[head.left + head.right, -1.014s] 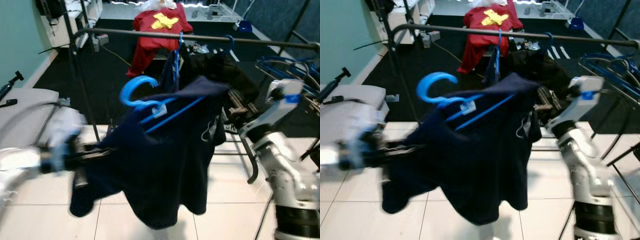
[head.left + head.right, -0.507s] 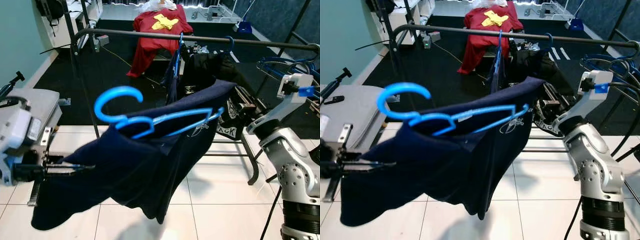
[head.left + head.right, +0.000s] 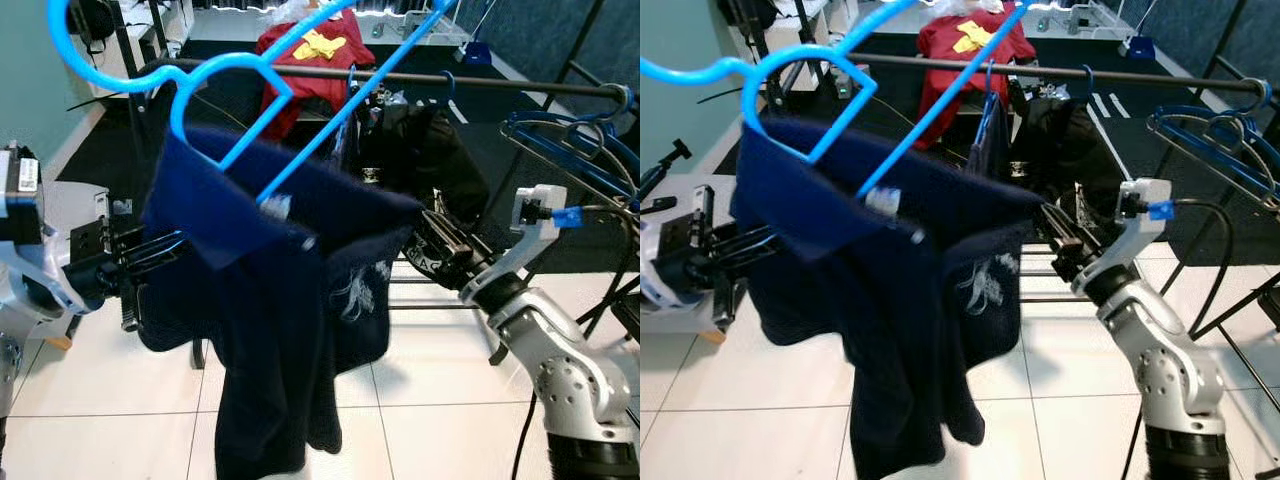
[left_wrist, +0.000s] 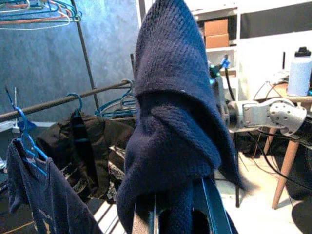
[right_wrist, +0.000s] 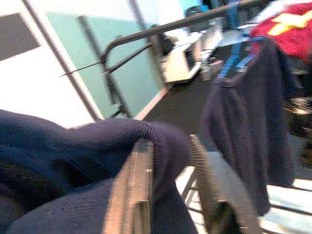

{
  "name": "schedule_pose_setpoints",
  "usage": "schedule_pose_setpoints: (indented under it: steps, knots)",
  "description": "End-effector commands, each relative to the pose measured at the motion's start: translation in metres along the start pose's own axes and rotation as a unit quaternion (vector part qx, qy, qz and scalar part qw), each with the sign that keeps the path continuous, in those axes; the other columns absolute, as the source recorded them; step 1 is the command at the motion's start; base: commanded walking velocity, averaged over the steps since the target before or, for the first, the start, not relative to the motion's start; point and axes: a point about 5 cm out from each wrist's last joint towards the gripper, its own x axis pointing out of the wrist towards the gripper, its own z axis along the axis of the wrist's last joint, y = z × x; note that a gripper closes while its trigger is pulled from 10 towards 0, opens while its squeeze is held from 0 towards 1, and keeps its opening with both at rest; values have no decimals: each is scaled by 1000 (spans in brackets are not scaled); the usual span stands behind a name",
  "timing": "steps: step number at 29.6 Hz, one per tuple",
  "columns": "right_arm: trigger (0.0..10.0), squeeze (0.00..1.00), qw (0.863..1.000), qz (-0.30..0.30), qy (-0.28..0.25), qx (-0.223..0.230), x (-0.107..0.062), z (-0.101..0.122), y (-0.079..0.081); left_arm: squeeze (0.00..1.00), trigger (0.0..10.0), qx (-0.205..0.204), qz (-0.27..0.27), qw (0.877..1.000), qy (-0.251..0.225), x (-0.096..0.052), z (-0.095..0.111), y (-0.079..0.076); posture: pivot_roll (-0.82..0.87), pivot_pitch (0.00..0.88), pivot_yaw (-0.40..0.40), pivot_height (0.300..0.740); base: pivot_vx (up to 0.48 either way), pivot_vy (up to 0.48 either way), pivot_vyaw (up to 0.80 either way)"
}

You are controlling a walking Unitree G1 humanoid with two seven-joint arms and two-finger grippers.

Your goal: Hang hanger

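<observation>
Left eye view shows a dark blue shirt [image 3: 270, 300] on a bright blue hanger [image 3: 270, 90], held up between the two arms in front of a long dark rail [image 3: 480, 80]. The hanger is tilted, with its hook up high near the top corner on the robot's left side, and it is not on the rail. The shirt droops down from it in heavy folds, and a white print shows on the cloth.

The left gripper [image 3: 150, 255] reaches in from the robot's left with the arm bent and the wrist held about level. Its black fingers [image 4: 214, 209] are clamped on a thick fold of the shirt, which bulges up between them in the left wrist view.

The right gripper [image 3: 1055, 235] comes in from the robot's right. That silver arm bends at the elbow and slants up toward the shirt. Its fingers [image 5: 139, 175] are open around the rounded edge of the cloth, one finger on each side of it.

On the rail hang another dark shirt [image 3: 350, 130] on a blue hanger and a black garment [image 3: 430, 150]. A red shirt [image 3: 310, 50] with a yellow mark lies farther back. More blue hangers [image 3: 570, 150] hang together on the robot's right. White tiles cover the floor [image 3: 430, 400].
</observation>
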Motion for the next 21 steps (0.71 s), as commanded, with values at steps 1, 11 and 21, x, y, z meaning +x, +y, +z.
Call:
schedule_pose_setpoints:
  steps: [1, 11, 21]
  knots:
    - [10000, 1000, 999, 43, 21, -12, -2, -4, 11, 0, 10000, 10, 7, 1000, 2, 0, -1, 2, 36, 78, -40, 740, 0, 0, 0]
    - [10000, 1000, 977, 180, 84, -78, -33, 7, 29, 0, 10000, 77, -26, 965, 250, -19, -39, 6, 40, 77, -37, 740, 0, 0, 0]
    - [10000, 1000, 967, 242, -42, -65, -65, 72, 33, 0, 10000, 125, -93, 888, 432, -43, -50, 9, 42, 76, -34, 740, 0, 0, 0]
